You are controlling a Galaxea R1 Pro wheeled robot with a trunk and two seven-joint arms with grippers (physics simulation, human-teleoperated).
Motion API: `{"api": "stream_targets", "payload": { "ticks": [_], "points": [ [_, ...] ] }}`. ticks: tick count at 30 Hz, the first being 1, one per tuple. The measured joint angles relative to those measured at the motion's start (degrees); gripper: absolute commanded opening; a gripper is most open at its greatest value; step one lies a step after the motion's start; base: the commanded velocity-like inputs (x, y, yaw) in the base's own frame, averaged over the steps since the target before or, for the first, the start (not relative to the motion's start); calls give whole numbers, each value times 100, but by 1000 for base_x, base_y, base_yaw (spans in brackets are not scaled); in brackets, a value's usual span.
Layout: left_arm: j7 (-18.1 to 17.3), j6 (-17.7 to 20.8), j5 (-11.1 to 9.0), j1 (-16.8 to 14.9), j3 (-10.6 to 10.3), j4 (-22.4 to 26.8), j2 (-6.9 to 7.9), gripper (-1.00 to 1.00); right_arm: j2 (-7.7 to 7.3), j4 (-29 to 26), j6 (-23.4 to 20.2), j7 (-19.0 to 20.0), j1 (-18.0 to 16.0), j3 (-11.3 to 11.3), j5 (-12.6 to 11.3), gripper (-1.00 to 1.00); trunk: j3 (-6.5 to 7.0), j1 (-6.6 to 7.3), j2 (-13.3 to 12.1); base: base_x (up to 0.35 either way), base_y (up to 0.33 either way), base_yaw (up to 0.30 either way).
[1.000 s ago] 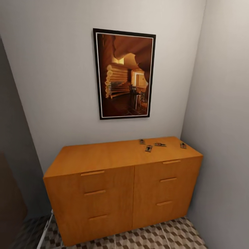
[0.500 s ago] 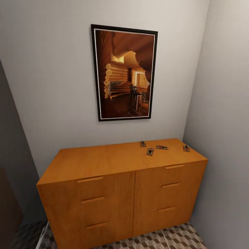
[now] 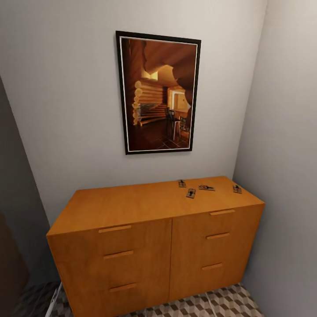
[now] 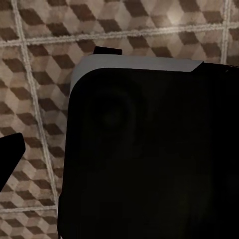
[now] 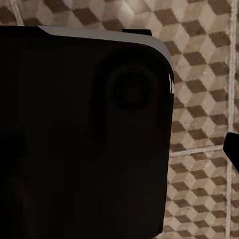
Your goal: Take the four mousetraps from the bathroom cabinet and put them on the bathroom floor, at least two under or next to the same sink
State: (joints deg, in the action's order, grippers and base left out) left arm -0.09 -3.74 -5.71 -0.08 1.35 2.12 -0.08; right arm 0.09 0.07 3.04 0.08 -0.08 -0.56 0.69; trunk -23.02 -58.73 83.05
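Several mousetraps lie on the right part of the cabinet (image 3: 132, 207) top: one (image 3: 182, 183) towards the wall, one (image 3: 190, 193) nearer the front, one (image 3: 206, 188) to their right and one (image 3: 237, 189) by the right end. The cabinet's doors and drawers are closed. The bathroom floor (image 3: 220, 304) shows below it. In the left wrist view a dark fingertip (image 4: 9, 157) juts over the floor tiles (image 4: 40, 59) beside the robot's black body (image 4: 149, 159). The right wrist view has another fingertip (image 5: 233, 149) over tiles (image 5: 199, 59). The sink is out of view.
A framed picture (image 3: 158, 92) hangs on the grey wall above the cabinet. A grey side wall (image 3: 286, 176) stands close to the cabinet's right end. A dark wall or door edge (image 3: 13, 246) bounds the left. A narrow strip of floor lies before the cabinet.
The camera came slightly closer to the cabinet between the oldest frame and half a second ago, then held still. The mousetraps have not moved.
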Motion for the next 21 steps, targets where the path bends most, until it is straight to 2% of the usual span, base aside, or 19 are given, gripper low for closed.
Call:
{"api": "stream_targets", "payload": {
  "ticks": [14,18,21],
  "points": [
    [56,-10,11,0,-22,62,-56,100,0,0,-5,0,0,8,-17,100,0,0,0,0,0,0],
    [51,-2,11,0,-29,238,-80,100,-2,-1,-5,2,0,13,-18,100,0,0,0,0,0,0],
    [35,38,24,-1,-37,549,-90,100,-27,-16,-11,9,0,32,-20,100,1,0,0,0,0,0]
  ]
}}
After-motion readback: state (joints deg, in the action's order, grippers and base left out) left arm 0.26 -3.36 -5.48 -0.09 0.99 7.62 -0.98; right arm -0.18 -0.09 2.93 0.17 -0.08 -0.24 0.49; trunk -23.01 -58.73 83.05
